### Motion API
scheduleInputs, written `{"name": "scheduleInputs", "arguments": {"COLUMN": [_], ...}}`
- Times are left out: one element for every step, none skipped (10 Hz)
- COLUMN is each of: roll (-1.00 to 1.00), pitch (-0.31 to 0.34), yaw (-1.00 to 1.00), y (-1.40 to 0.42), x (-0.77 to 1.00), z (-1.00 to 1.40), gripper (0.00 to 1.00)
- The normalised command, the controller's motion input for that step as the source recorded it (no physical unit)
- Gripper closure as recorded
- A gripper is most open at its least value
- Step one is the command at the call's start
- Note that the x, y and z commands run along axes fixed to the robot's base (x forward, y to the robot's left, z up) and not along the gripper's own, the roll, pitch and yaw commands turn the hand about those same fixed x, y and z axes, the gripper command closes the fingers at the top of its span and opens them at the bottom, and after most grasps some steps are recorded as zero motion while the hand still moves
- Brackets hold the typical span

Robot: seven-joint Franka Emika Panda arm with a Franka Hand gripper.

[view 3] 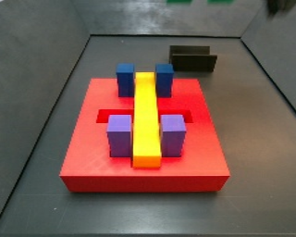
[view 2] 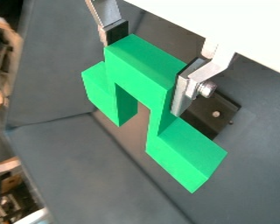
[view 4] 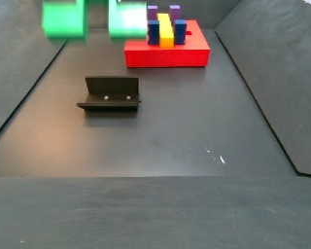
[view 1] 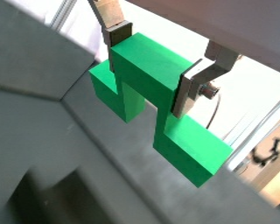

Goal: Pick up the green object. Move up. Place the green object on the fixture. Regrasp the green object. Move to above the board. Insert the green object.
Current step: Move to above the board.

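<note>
In both wrist views my gripper [view 1: 156, 63] [view 2: 152, 61] is shut on the green object [view 1: 189, 144] [view 2: 184, 157], a bright green U-shaped block. The fingers clamp its bridge from both sides and its two legs point away. It hangs high above the floor. In a side view its legs [view 4: 63, 19] show at the upper edge, above and behind the fixture [view 4: 110, 94]; the gripper itself is cut off there. The black L-shaped fixture [view 3: 194, 59] stands behind the red board [view 3: 89, 157] [view 4: 171, 58].
The board carries a long yellow bar [view 3: 145, 116], two blue blocks [view 3: 126, 79] and two purple blocks [view 3: 121, 137]. Grey sloping walls [view 3: 40, 111] enclose the dark floor [view 4: 185, 126]. A dark piece [view 2: 213, 112] shows beneath the green object.
</note>
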Motion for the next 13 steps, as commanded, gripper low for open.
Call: {"name": "scheduleInputs", "arguments": {"roll": [-0.02, -0.02, 0.0, 0.01, -1.0, -1.0, -1.0, -1.0, -1.0, -1.0, -1.0, -1.0, -1.0], "pitch": [-0.024, -0.007, -0.001, 0.028, 0.076, 0.078, 0.064, 0.068, 0.074, 0.075, 0.078, 0.082, 0.074], "yaw": [0.0, -0.01, -0.02, -0.01, -0.1, -0.1, -0.09, -0.09, -0.08, -0.08, -0.07, -0.07, -0.05], "y": [0.0, -0.01, -0.01, -0.01, -1.4, -1.4, -1.4, -1.4, -1.4, -1.4, -0.49, -0.26, -0.05], "x": [-0.05, -0.02, 0.0, 0.02, -0.98, -0.99, -1.08, -1.1, -1.09, -1.11, -0.43, -0.25, -0.07], "z": [1.4, 0.77, 0.5, 0.18, 0.3, 0.27, 0.3, 0.27, 0.28, 0.29, 0.09, 0.04, 0.02], "gripper": [1.0, 1.0, 1.0, 1.0, 1.0, 1.0, 1.0, 1.0, 1.0, 1.0, 1.0, 1.0, 1.0]}}
